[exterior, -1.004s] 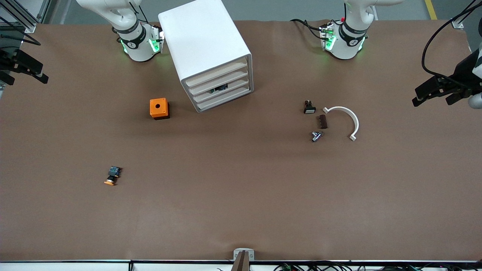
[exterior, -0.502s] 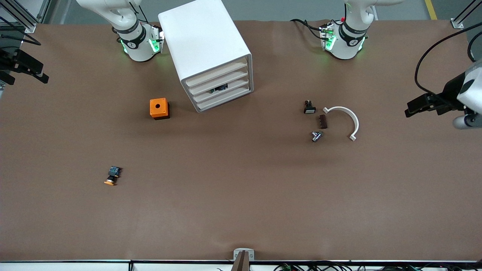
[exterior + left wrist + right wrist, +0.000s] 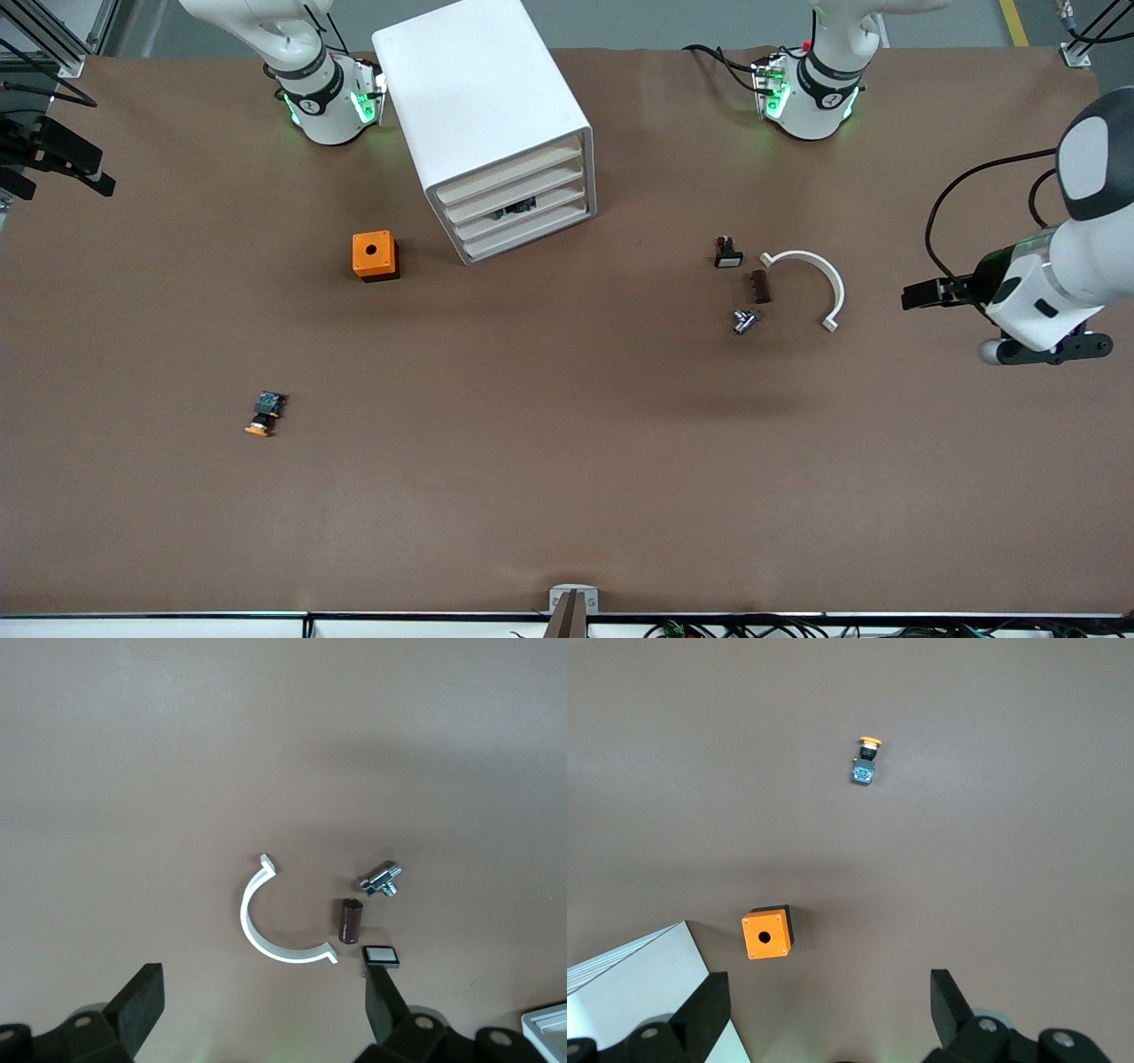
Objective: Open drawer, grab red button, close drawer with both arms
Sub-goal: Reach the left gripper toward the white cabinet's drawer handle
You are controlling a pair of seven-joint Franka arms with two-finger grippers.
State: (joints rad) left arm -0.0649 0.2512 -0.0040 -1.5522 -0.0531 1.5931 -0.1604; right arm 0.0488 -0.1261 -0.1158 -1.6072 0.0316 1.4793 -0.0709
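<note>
Over the table (image 3: 567, 461) at the left arm's end, the left pincer (image 3: 921, 295) is carried in the air with its fingers (image 3: 142, 1005) set wide apart, and nothing is held or touched by them; in the left wrist view a white curved clip (image 3: 270, 935), a brown cylinder (image 3: 351, 920), a small metal fitting (image 3: 382, 879) and a black button with a white face (image 3: 382, 956) are seen on the table below it, with a corner of the cabinet (image 3: 487, 120) at the frame's edge. At the right arm's end, the right pincer (image 3: 58, 159) is likewise held spread wide and empty, near the table's edge. Compared with half a second ago, the left arm is swung farther in over the table, and its pincer is brought closer to the white clip; the right arm is unchanged and waits. All four drawers are shut, and the drawer (image 3: 521, 211) third from the top shows a small dark and blue part through its slat front; whether that is the button cannot be told, since no red cap can be made out. An orange box (image 3: 375, 255) sits beside the cabinet, and an orange-capped button (image 3: 264, 414) lies well nearer the front camera. Much of the right arm is cut off by the frame.
</note>
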